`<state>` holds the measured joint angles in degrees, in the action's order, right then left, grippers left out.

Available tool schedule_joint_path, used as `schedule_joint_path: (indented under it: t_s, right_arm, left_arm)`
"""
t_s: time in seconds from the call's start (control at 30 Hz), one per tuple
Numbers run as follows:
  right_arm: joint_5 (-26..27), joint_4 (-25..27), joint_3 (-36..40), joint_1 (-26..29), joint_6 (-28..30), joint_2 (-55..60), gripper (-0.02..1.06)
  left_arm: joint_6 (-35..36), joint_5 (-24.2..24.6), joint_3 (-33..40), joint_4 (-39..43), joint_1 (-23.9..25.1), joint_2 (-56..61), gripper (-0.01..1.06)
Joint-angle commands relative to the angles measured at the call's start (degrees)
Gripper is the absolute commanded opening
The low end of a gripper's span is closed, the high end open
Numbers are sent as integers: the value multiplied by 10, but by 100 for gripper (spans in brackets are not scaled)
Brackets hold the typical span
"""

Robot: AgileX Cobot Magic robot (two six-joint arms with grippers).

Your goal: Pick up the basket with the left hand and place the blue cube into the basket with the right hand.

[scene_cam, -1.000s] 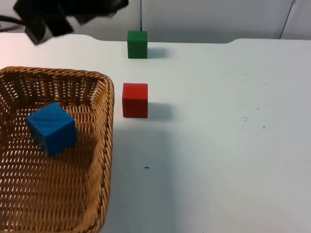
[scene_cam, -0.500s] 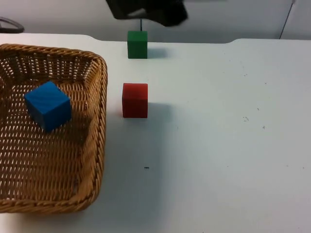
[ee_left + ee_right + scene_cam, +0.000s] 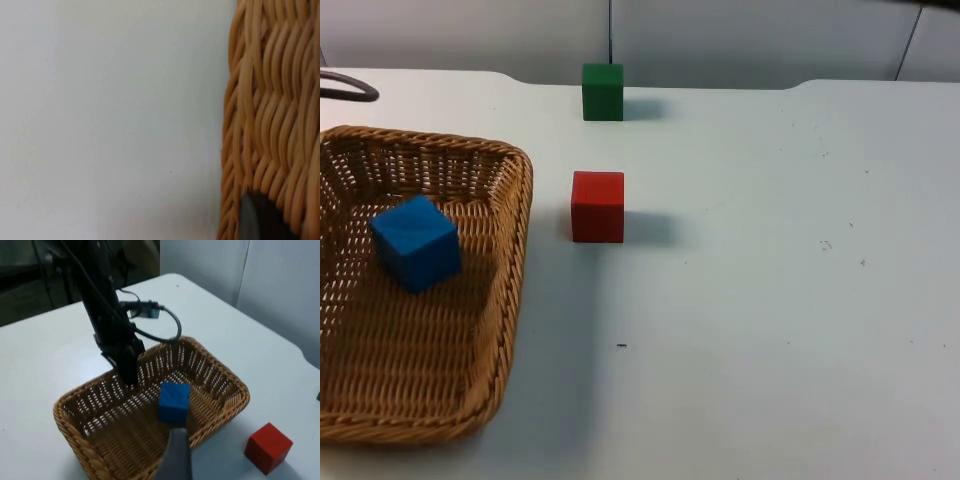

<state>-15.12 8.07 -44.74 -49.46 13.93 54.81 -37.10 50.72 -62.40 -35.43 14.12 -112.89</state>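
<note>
Top view: white table (image 3: 770,300) meets grey partition wall (image 3: 750,35).

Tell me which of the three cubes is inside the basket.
The blue cube: it rests on the woven floor of the basket, while the red cube and green cube stand on the bare table outside it.

Woven wicker basket (image 3: 510,250); matt blue cube (image 3: 416,243); smooth white table (image 3: 770,300).
</note>
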Motion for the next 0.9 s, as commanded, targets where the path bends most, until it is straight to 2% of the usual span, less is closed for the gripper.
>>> schedule_joint_path:
  t_s: [0.0, 0.63, 0.73, 0.77, 0.83, 0.87]
  right_arm:
    - [-3, -3, 8, -1, -4, -27, 71]
    - [-30, -3, 8, -1, -4, -66, 71]
    - [-30, -3, 8, -1, -4, -66, 71]
    - [-30, -3, 8, -1, -4, -66, 71]
    - [-30, -3, 8, -1, -5, -66, 71]
    - [-30, -3, 8, -1, -6, -66, 71]
  left_arm:
    - [3, 6, -14, -13, 2, -5, 0]
    - [22, -20, -25, 5, 2, -25, 2]
    - [26, -20, -25, 9, 2, -25, 13]
    - [26, -20, -25, 9, 2, -25, 13]
    - [26, -20, -25, 25, 2, -25, 26]
    - [26, -18, -25, 34, 2, -25, 39]
